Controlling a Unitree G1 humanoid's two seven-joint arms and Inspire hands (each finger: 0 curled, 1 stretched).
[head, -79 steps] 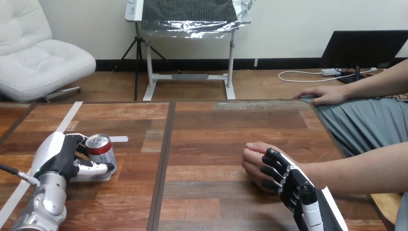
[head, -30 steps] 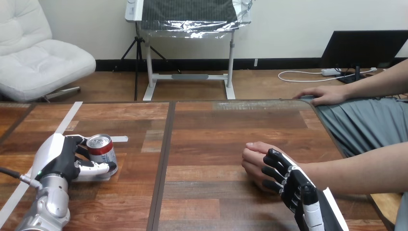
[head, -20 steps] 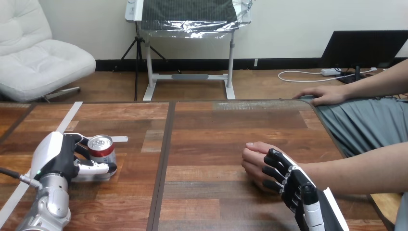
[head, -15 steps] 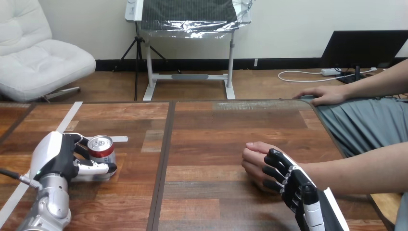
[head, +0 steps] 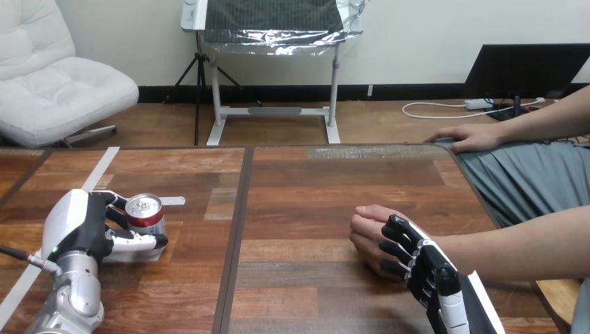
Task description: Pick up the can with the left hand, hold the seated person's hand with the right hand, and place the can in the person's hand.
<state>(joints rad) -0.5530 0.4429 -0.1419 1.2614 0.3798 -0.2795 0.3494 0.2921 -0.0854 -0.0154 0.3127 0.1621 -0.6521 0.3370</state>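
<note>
l hand (head: 82, 228) grips can (head: 145, 212), label (head: 147, 223) — illegible

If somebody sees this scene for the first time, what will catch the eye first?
At the left of the table, the left hand is curled round an upright red can. At the lower right, the right hand has its black fingers extended beside the person's nearer hand, which rests on the table.

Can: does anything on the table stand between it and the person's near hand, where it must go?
Nothing visible does. The can sits in the left hand at the view's left; bare table lies between it and the person's near hand, which the right hand is near.
</note>
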